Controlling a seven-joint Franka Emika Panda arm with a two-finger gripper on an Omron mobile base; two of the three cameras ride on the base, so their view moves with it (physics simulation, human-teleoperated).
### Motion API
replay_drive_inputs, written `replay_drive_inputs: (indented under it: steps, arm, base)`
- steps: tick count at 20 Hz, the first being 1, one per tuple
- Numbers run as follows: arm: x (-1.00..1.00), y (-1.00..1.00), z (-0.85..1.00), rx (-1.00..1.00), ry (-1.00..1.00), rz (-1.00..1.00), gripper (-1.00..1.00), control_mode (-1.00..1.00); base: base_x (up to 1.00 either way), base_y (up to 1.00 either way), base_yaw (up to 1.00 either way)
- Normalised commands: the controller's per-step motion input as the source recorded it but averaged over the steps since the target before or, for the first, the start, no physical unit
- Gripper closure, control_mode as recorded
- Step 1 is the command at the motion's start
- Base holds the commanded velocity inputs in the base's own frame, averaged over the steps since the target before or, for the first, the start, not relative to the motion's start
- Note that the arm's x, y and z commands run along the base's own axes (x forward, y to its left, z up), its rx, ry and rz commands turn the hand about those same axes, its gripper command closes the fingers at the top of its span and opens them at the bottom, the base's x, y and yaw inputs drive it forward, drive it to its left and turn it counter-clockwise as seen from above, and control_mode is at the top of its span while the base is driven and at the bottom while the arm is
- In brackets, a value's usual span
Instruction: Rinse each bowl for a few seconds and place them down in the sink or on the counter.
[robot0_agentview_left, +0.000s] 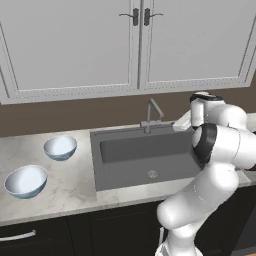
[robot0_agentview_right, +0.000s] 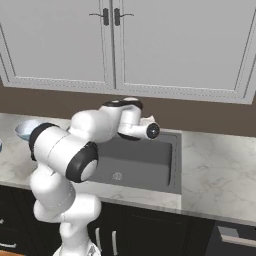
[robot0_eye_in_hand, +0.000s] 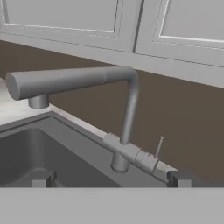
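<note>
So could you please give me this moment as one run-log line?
gripper: open, empty, facing faucet | bowls: both on counter, untouched | sink: empty

1. The left base view looks forward and down from behind the arm (robot0_agentview_left: 215, 165), which rises at lower right; it faces the sink (robot0_agentview_left: 145, 157), the marble desk (robot0_agentview_left: 75, 185), two bowls (robot0_agentview_left: 26, 181) at left and the wall cabinets (robot0_agentview_left: 135, 45) above.
2. The right base view looks at the same sink (robot0_agentview_right: 150, 165) from the other side, the arm (robot0_agentview_right: 65, 165) rising at lower left, the desk (robot0_agentview_right: 220, 170) stretching right.
3. Both base views share the sink, desk and cabinets, seen from a middle distance.
4. The hand view sits close behind the tool (robot0_eye_in_hand: 109, 179), level with the faucet (robot0_eye_in_hand: 127, 109), facing the brown wall (robot0_eye_in_hand: 183, 113) and cabinet bottoms.
</note>
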Motion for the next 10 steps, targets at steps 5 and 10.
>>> replay_drive_inputs:
  steps: [5,10]
  arm:
    - [0.27,0.00,-0.11,0.15,0.00,0.00,-1.00,-1.00]
    - [0.31,0.00,-0.06,0.07,-0.02,0.00,-1.00,-1.00]
  base:
    - [0.00,0.00,0.00]
    - [0.00,0.00,0.00]
